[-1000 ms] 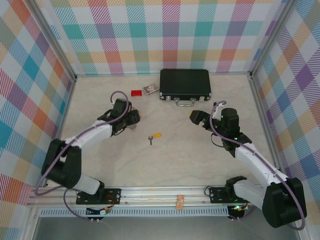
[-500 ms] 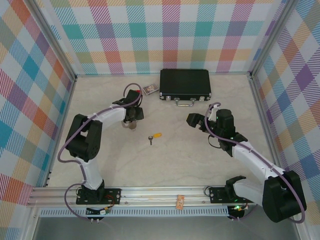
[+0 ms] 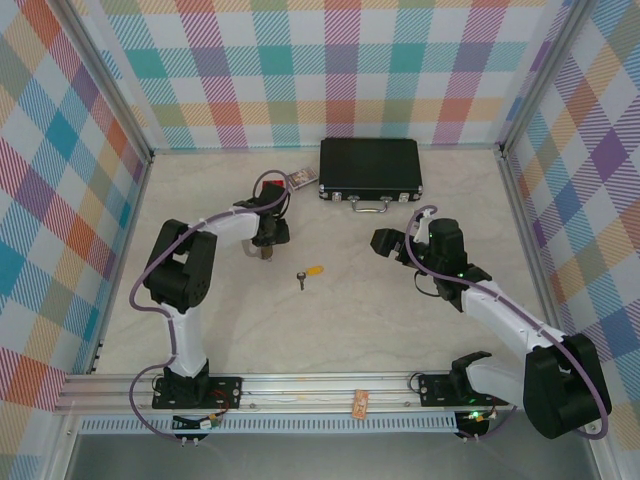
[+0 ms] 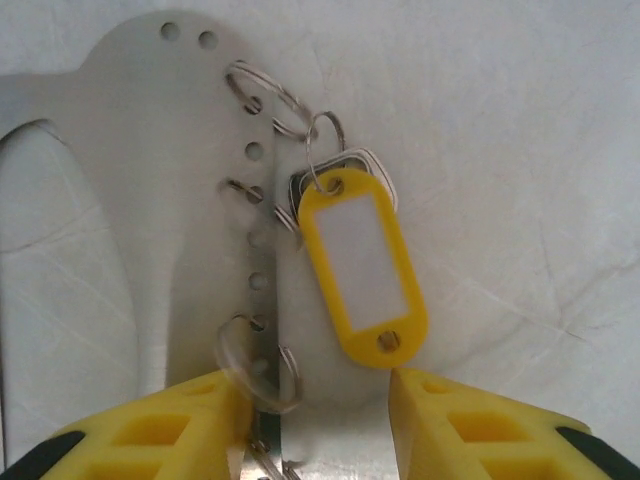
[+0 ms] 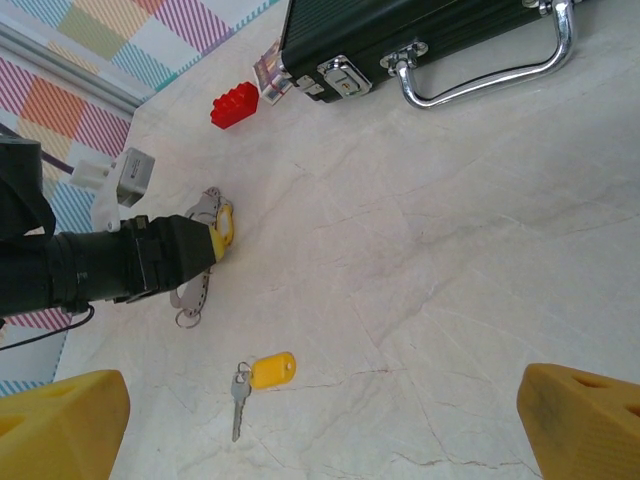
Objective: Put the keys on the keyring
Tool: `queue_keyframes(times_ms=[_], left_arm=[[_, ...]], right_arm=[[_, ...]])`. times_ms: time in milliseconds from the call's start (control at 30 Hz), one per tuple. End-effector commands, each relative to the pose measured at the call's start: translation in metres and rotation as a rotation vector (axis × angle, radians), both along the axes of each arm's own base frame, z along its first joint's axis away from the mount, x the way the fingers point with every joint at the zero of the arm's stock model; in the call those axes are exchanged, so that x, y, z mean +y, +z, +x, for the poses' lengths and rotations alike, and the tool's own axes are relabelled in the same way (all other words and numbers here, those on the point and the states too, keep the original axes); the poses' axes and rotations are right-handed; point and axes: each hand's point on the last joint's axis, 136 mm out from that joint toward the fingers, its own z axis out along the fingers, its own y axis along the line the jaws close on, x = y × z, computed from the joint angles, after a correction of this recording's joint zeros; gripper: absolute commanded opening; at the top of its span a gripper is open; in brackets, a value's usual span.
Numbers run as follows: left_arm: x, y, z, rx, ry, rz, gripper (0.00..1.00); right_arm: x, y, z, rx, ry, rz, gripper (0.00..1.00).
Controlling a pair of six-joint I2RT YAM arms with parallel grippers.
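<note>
Pale marbled tabletop was seen; the keyring was straddled by the left gripper, though whether it was clamped could not be told. The keys were seen nearby, apart from it; the right gripper was spread wide.

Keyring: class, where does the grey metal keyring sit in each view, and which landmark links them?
Top external: keyring left of centre, at the left gripper.
Left wrist: keyring centre-left, reaching between the yellow fingers.
Right wrist: keyring left of centre, at the left gripper's tip.
Shared landmark: the left gripper.
</note>
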Motion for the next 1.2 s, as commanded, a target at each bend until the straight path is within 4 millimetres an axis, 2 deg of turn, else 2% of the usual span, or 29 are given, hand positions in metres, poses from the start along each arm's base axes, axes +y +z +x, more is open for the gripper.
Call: queue_keyframes(times_ms=[0,233,333,400,500,633,733,867,1167], left_arm=[[-0.005,-0.008,-0.028,0.070,-0.013,-0.035,0.42],[-0.002,-0.010,-0.069,0.089,-0.016,-0.038,0.42],[0.003,-0.006,-0.086,0.085,-0.017,-0.042,0.43],[0.006,0.001,-0.090,0.077,-0.018,-0.037,0.44],[0.006,0.020,-0.085,0.044,-0.035,-0.027,0.46],[0.008,0.046,-0.067,0.002,-0.093,0.047,0.47],[0.008,0.055,-0.054,-0.007,-0.152,0.102,0.44],[0.012,0.056,-0.047,0.006,-0.203,0.180,0.35],[0.008,0.041,-0.046,0.029,-0.266,0.196,0.28]], right_arm=[[0.004,0.008,0.002,-0.032,0.012,-0.004,0.99],[0.001,0.008,0.002,-0.037,-0.003,-0.021,0.99],[0.002,0.008,0.001,-0.041,-0.001,-0.020,0.99],[0.003,0.007,0.001,-0.039,0.003,-0.020,0.99],[0.007,0.008,0.001,-0.037,0.019,-0.015,0.99],[0.007,0.008,0.000,-0.038,0.020,-0.025,0.99],[0.007,0.010,-0.001,-0.047,0.022,-0.029,0.99],[0.007,0.011,-0.001,-0.048,0.026,-0.029,0.99],[0.011,0.009,-0.002,-0.036,0.035,-0.029,0.99]])
